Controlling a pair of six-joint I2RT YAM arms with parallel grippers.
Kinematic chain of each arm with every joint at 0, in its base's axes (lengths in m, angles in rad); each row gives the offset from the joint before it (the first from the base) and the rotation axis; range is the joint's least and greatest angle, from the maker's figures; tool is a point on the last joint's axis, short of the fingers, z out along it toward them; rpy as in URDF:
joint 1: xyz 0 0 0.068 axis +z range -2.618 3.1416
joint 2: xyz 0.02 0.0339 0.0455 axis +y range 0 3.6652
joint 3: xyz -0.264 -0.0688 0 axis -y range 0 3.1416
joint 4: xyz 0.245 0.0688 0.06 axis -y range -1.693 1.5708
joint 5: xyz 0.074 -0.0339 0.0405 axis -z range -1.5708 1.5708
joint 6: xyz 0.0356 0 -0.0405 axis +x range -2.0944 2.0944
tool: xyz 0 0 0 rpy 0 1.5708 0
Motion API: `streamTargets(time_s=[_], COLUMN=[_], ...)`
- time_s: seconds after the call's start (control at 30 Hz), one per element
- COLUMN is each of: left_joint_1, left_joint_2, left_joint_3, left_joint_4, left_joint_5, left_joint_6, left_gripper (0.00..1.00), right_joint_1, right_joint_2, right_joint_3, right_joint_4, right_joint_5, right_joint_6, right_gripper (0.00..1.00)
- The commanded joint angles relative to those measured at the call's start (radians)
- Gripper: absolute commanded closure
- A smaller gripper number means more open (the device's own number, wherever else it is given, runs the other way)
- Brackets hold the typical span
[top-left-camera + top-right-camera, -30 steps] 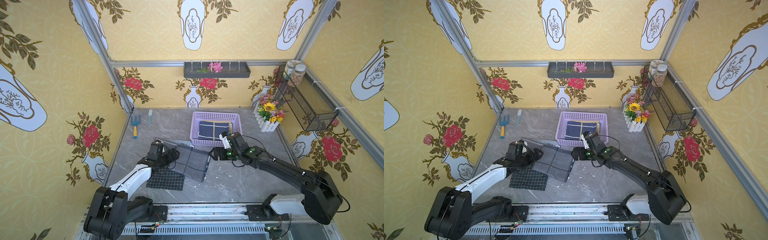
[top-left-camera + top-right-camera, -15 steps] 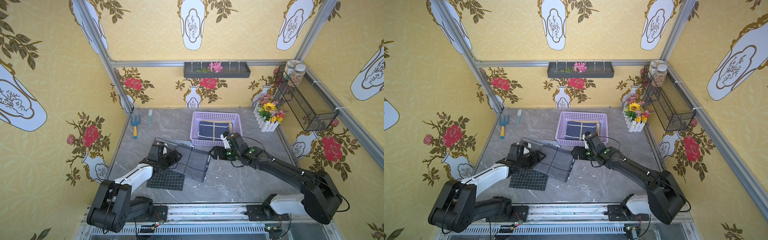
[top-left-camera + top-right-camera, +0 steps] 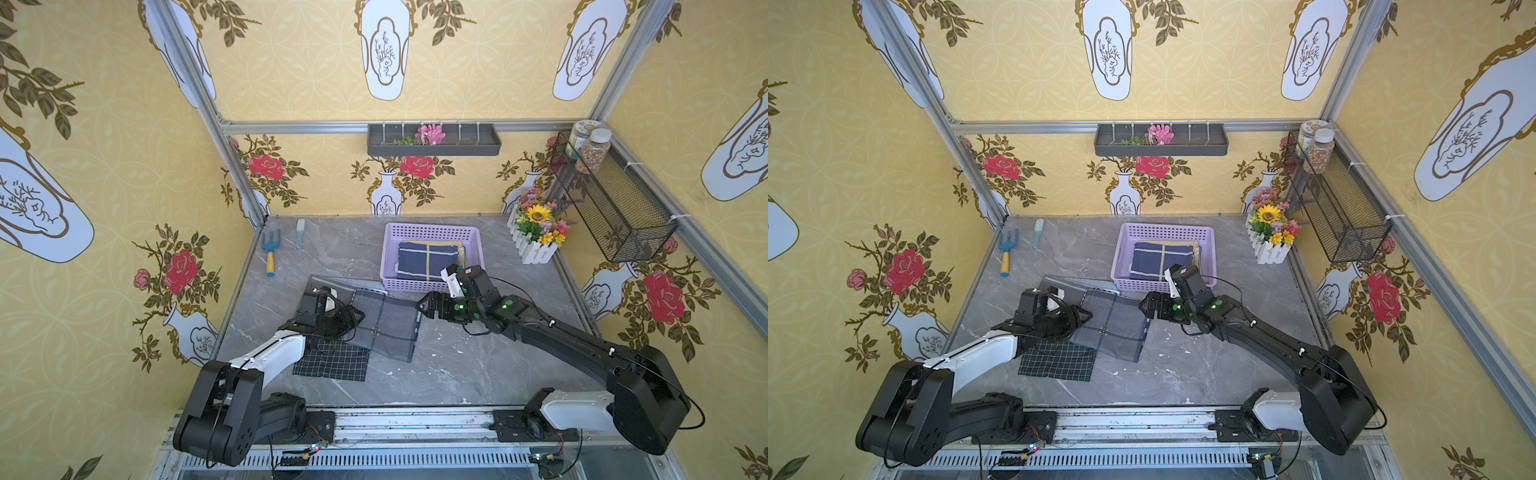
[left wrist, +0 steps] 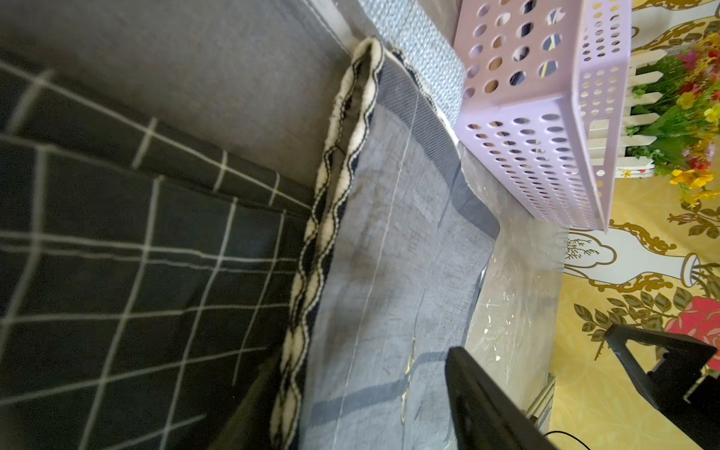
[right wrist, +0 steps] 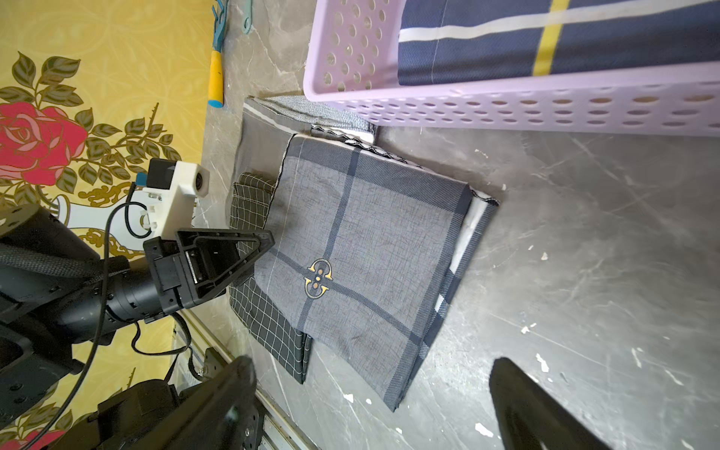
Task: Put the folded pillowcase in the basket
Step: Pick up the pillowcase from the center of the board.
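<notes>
The left gripper [image 3: 354, 318] is closing on the grey pillowcase [image 3: 386, 328]
Its jaws are narrower than a moment ago, not yet clamped on the edge; the right gripper [image 3: 422, 309] stays wide apart. The pillowcase lies just beside the basket [image 3: 428, 227], so the lift is still ahead.

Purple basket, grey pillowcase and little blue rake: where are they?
purple basket [image 3: 432, 231]: in a top view, far wall.
grey pillowcase [image 3: 384, 326]: in a top view, middle of top face.
little blue rake [image 3: 270, 262]: in a top view, yellow handle.
</notes>
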Motion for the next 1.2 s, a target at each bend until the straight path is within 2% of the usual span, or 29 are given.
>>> streamTargets(time_s=[0.0, 0.33, 0.6, 0.73, 0.93, 1.17], left_joint_1=[-0.009, -0.032, -0.038, -0.039, -0.053, -0.073], left_joint_2=[0.016, 0.003, -0.005, -0.005, -0.011, -0.012], left_joint_3=[-0.005, -0.016, -0.021, -0.022, -0.032, -0.033], left_joint_4=[0.021, 0.02, 0.021, 0.02, 0.021, 0.014], left_joint_5=[0.033, 0.006, 0.004, 0.005, -0.003, -0.017], left_joint_6=[-0.008, -0.024, -0.03, -0.033, -0.043, -0.048], left_gripper=[0.38, 0.6, 0.65, 0.72, 0.81, 0.91], right_joint_1=[0.0, -0.001, -0.001, -0.001, 0.003, 0.034], right_joint_2=[0.004, 0.015, 0.016, 0.027, 0.091, 0.23], right_joint_3=[-0.001, -0.02, -0.03, -0.035, -0.014, 0.036], right_joint_4=[0.03, 0.039, 0.028, 0.034, -0.004, -0.015], right_joint_5=[-0.008, -0.011, -0.006, -0.003, 0.037, 0.1], right_joint_6=[0.014, 0.031, 0.032, 0.027, 0.007, -0.035], right_gripper=[0.03, 0.03, 0.03, 0.03, 0.03, 0.01])
